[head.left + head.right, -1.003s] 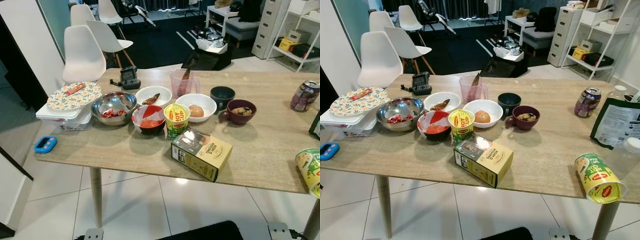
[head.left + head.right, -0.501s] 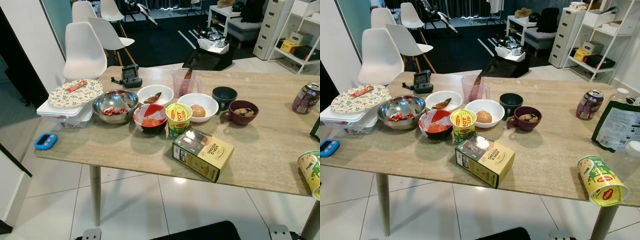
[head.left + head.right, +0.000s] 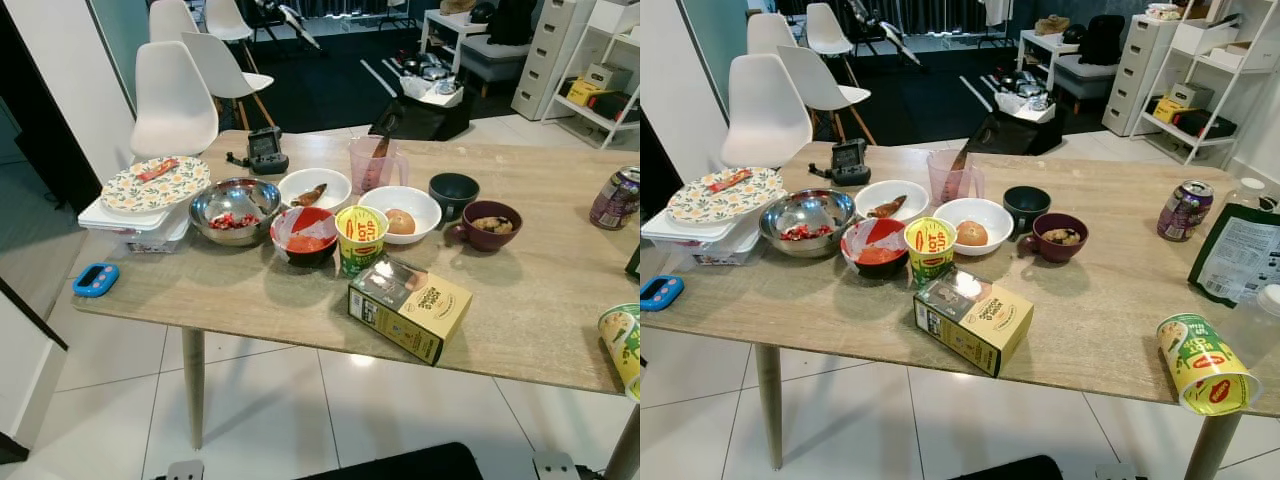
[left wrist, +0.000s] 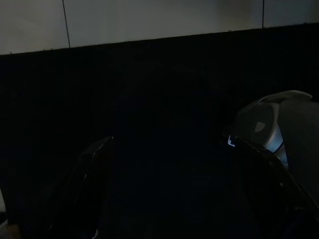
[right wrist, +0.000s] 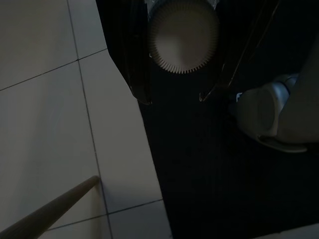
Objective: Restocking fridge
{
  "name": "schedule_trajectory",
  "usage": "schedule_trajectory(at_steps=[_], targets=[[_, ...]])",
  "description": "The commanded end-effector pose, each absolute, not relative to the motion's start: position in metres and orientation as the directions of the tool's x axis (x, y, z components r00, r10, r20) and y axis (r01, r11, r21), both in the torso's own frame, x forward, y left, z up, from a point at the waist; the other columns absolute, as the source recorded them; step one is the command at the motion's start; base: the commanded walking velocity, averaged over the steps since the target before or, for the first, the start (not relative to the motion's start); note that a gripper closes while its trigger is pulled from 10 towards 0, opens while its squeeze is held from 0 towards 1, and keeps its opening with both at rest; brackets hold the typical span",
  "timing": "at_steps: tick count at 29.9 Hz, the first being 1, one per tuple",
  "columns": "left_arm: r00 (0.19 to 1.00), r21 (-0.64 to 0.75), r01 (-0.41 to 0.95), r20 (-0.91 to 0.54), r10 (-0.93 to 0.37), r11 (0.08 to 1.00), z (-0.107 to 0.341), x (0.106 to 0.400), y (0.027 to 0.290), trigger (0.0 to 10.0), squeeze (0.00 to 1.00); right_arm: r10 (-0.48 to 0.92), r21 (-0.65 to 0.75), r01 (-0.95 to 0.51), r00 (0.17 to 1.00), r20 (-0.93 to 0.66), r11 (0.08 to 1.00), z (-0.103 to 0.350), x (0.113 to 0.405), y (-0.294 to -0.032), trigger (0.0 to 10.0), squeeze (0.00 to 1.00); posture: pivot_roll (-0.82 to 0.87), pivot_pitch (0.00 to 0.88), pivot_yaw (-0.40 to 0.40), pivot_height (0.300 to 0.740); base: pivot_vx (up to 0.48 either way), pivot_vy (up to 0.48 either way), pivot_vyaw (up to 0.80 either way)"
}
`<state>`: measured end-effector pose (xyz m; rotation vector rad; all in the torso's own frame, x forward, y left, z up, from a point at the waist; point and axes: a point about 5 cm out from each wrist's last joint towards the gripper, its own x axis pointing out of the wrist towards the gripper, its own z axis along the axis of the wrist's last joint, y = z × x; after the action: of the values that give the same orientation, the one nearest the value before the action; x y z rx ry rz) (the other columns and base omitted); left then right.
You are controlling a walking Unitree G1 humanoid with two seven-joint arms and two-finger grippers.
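Wooden surface point(image 3: 540, 300) full of food to restock.
Eye views: yellow cardboard box point(image 3: 410, 308) lies near the front edge; likely light, stiff, best held across its sides. Wrist views: left gripper, open, holds nothing; right gripper holds a round white item.

"hot cup" reads on the upright yellow cup point(image 3: 359, 238); the box's point(image 3: 410, 309) print reads "Kopi O Kosong".
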<state>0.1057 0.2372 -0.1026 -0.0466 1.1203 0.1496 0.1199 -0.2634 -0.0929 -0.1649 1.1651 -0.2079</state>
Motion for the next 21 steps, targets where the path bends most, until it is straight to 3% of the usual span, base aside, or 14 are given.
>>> schedule_trajectory(at_steps=[1,17,19,20,21], targets=[[0.415,0.046,-0.129,-0.905,0.096,0.991,-0.103,0.104,0.239,10.0,0.0,-0.246,-0.236,0.075,0.372,-0.895,0.969,-0.094,0.118,-0.261,10.0,0.0,-0.03,0.0,0.007,0.74,0.0,0.0,0.0],[0.388,0.08,-0.05,-0.917,0.093,0.996,-0.101,0.093,0.252,10.0,0.0,-0.254,-0.224,0.127,0.326,-0.911,0.966,-0.103,0.086,-0.258,10.0,0.0,-0.08,0.0,0.081,0.74,0.0,0.0,0.0],[0.403,0.088,-0.032,-0.91,0.093,0.996,-0.099,0.096,0.258,10.0,0.0,-0.243,-0.223,0.1,0.304,-0.921,0.97,-0.106,0.073,-0.256,10.0,0.0,-0.06,0.124,0.062,0.74,0.0,0.0,0.0],[0.403,0.088,-0.032,-0.91,0.093,0.996,-0.099,0.096,0.258,10.0,0.0,-0.243,-0.223,0.1,0.304,-0.921,0.97,-0.106,0.073,-0.256,10.0,0.0,-0.06,0.124,0.062,0.74,0.0,0.0,0.0],[0.41,0.09,-0.025,-0.907,0.092,0.996,-0.098,0.097,0.26,10.0,0.0,-0.236,-0.221,0.083,0.297,-0.925,0.972,-0.107,0.068,-0.255,10.0,0.0,-0.05,0.18,0.057,0.74,0.0,0.0,0.0]])
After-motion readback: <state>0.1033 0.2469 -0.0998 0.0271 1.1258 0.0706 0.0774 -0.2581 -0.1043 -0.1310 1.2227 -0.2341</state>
